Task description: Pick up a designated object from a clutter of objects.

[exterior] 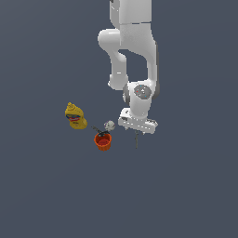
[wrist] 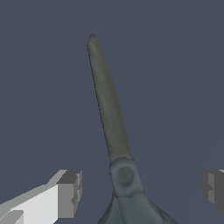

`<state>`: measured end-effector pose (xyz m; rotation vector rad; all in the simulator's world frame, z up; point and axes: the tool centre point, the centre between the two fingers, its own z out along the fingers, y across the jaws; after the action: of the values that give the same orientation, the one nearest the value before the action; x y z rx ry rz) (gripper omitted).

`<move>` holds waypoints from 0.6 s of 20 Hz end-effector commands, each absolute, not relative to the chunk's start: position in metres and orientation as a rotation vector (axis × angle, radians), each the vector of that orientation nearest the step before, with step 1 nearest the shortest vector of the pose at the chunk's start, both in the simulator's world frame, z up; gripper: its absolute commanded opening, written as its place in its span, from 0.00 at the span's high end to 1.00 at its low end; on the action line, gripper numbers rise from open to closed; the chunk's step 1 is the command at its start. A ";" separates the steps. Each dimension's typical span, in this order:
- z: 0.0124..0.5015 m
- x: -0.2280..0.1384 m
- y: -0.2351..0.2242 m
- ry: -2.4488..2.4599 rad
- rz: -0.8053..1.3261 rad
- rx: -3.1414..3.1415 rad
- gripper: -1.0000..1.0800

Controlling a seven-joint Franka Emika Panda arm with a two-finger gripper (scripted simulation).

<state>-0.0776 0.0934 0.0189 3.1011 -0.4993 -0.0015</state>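
Note:
The scissors lie on the dark floor with their long grey blades closed. The pivot sits between my fingers, and the dark grey handles are partly in view. In the exterior view only the thin blade pokes out from under the hand. My gripper is open, low over the scissors. One finger and the other finger stand wide on either side of the pivot without touching it. In the exterior view the gripper is to the right of the rest of the clutter.
A yellow bottle-like object stands at the exterior view's left. An orange cup sits beside a tiny white-and-black piece, just left of the hand. Dark bare floor surrounds them.

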 end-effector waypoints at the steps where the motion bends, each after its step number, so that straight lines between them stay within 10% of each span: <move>1: 0.012 -0.077 0.094 -0.500 0.000 3.101 0.04; 5: 0.008 -0.077 0.093 -0.501 0.000 3.101 0.04; 6: 0.008 -0.077 0.093 -0.501 0.000 3.101 1.00; 12: 0.008 -0.077 0.093 -0.501 0.000 3.101 1.00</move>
<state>-0.0775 0.0930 0.0095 3.1011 -0.5019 0.0018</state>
